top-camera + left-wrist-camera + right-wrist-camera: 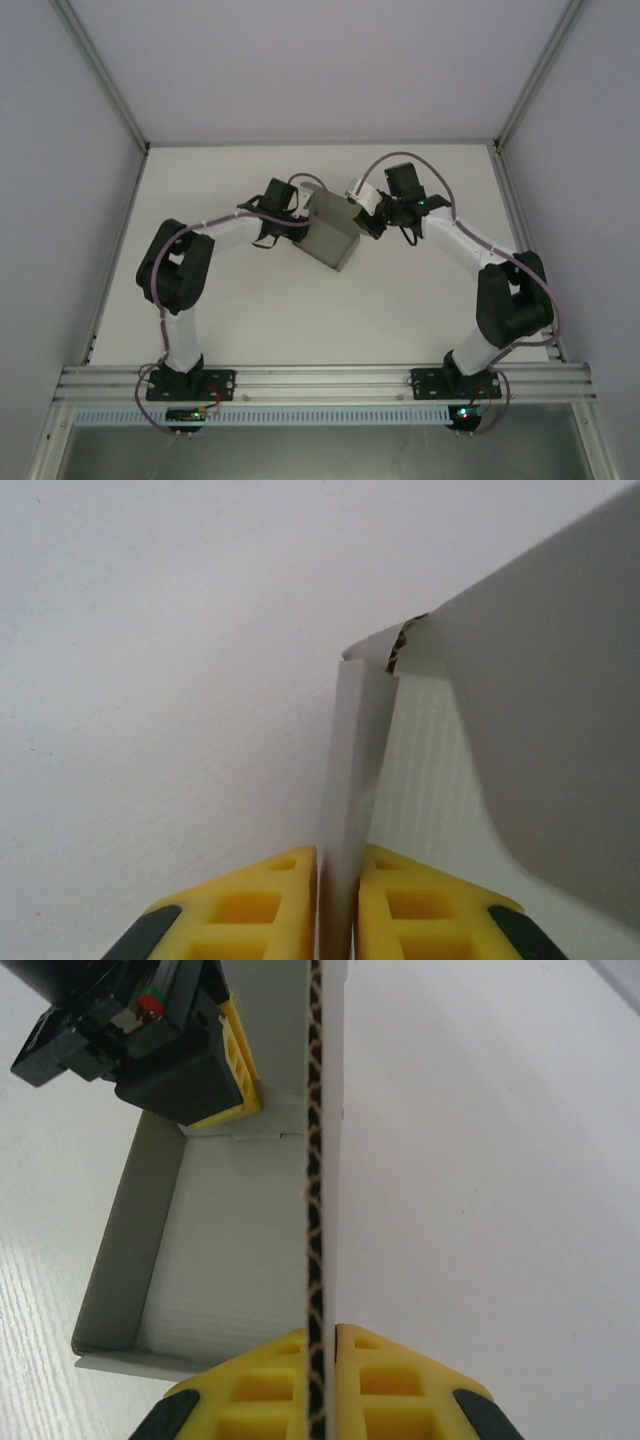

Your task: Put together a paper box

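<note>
Fingers (265, 905) of the left gripper (338, 868), moulded in yellow plastic with recessed pockets, are shown pressed against both faces of a thin upright panel of the paper box (350, 760), which is thereby pinched. The right gripper (320, 1348) is likewise closed on a wall of the box, seen end-on, and the left one is visible beyond it at the far end wall. At that cut edge a brown wavy fluting is exposed between two pale liners, so the stock is identified as fine corrugated card rather than plain sheet. The outer faces are rendered matt grey and smooth, while the inner floor is whiter and finely ribbed. A shallow rectangular tray is formed, with low walls creased at square corners. A small ragged notch is noted at one corner, and a broad grey flap is seen slanting free beside the panel held on the left. In the overhead view the box is located between the two grippers, toward the far middle of the matt white table (300, 320), on which it appears to rest. The step in hand is judged to be the raising and squaring of the walls. The next move is judged to require that one wall be kept pinched while the loose flap is folded over and its edge tucked in without the thin card being buckled.
</note>
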{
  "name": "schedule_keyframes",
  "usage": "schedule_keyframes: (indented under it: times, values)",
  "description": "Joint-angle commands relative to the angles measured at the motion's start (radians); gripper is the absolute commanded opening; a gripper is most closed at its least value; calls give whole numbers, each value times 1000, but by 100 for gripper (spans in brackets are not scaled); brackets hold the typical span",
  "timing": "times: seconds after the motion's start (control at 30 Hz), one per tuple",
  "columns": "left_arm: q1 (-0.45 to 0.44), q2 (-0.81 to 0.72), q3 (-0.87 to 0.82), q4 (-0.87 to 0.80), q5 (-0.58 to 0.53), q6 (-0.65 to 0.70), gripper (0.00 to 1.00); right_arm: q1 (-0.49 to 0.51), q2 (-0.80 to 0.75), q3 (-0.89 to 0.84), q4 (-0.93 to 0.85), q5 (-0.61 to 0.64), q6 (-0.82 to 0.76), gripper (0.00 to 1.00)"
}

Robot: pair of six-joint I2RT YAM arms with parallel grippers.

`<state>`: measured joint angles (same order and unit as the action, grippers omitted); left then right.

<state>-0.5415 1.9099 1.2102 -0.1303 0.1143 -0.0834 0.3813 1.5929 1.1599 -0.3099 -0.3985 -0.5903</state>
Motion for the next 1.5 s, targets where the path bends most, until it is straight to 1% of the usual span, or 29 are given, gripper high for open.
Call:
schedule_keyframes:
  times: [0.0,0.03,0.07,0.1,0.13,0.17,0.23,0.3,0.37,0.4,0.47,0.5,0.6,0.67,0.73,0.87,0.9,0.97,1.0,1.1,1.2,1.3,1.4,1.47]
  values:
    - [-23,39,-34,41,-156,-13,8,15,-47,-5,38,12,35,4]
    - [-30,45,-33,47,-189,-23,5,19,-48,-7,36,15,40,4]
    - [-38,52,-28,51,-209,-21,5,19,-50,-8,34,19,43,4]
    - [-49,61,-26,50,-241,-17,10,21,-51,-11,33,24,47,4]
    - [-64,70,-25,59,-288,-13,8,21,-54,-14,32,26,51,4]
    - [-76,77,-26,63,-326,-7,0,22,-57,-17,31,26,54,4]
    - [-103,88,-24,63,-408,3,0,24,-63,-22,29,29,59,4]
    - [-128,95,-27,61,-466,21,0,23,-65,-23,25,31,68,4]
    - [-147,105,-19,42,-494,29,0,23,-65,-21,16,32,72,4]
    - [-148,109,-15,32,-488,28,0,23,-65,-21,13,32,72,4]
    - [-144,116,-1,3,-445,21,9,23,-66,-20,8,31,72,4]
    - [-141,116,4,-4,-426,14,12,22,-67,-18,4,27,72,4]
    - [-130,110,13,-12,-372,4,14,23,-68,-14,-7,19,72,4]
    - [-124,106,20,-14,-334,1,20,23,-66,-14,-11,14,73,4]
    - [-114,103,26,-14,-290,-1,22,22,-67,-13,-15,9,73,4]
    - [-105,112,35,-18,-256,21,27,21,-66,-12,-15,4,76,4]
    - [-106,117,38,-19,-260,23,22,21,-65,-11,-16,3,76,4]
    - [-106,126,46,-25,-270,19,1,21,-62,-11,-19,3,76,4]
    - [-105,130,51,-24,-283,13,0,22,-60,-9,-21,1,76,4]
    - [-129,140,62,-19,-373,5,0,21,-51,-3,-23,18,76,4]
    - [-166,158,72,-21,-552,-12,0,22,-47,2,-37,20,84,4]
    - [-171,177,80,-55,-645,-64,0,22,-45,3,-44,24,99,4]
    - [-200,175,46,-34,-786,-110,0,21,-38,0,-52,33,103,4]
    - [-214,177,31,-14,-810,-109,0,21,-32,3,-57,36,109,4]
